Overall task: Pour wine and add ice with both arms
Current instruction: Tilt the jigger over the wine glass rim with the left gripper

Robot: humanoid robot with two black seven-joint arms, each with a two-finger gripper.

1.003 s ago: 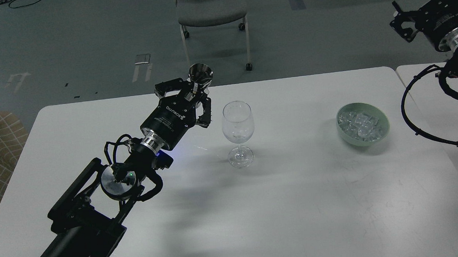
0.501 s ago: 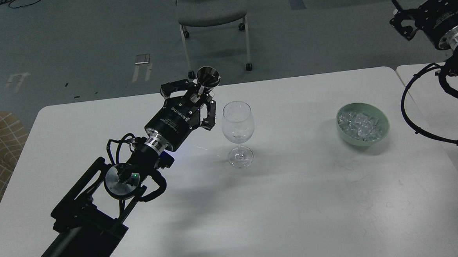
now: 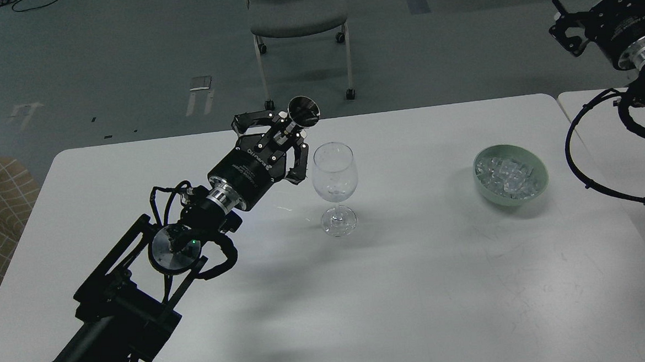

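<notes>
While the left gripper [image 3: 283,141] clamps a small steel jigger cup [image 3: 303,111] by its narrow waist, the cup sits tilted, mouth facing right and slightly up, just left of and above the wine glass [image 3: 335,187] rim, not touching it. Cup interior reads dark, can't tell if any wine is in it; no stream visible.

Wine glass: upright on the white table [image 3: 416,286], centre, foot flat. Bowl looks clear, maybe droplets or a thin film low down, can't confirm a pool.

Green bowl [image 3: 541,185]: right side of table, well apart from the glass, upright, holds a heap of ice [image 3: 507,174] cubes filling most of it, below the rim line.

Right gripper [image 3: 564,31]: far right, raised off the table, beyond the far edge, well above and behind the bowl. Holds nothing that I can see; seen small and dark, but the fingers are wide apart.

Left arm [image 3: 141,301] runs diagonally from near-left up to the cup. Right arm [image 3: 639,54] with looping cable at the right edge, over a second table [image 3: 601,133].

Grey chair [image 3: 297,11] on the floor beyond the table, far centre
</notes>
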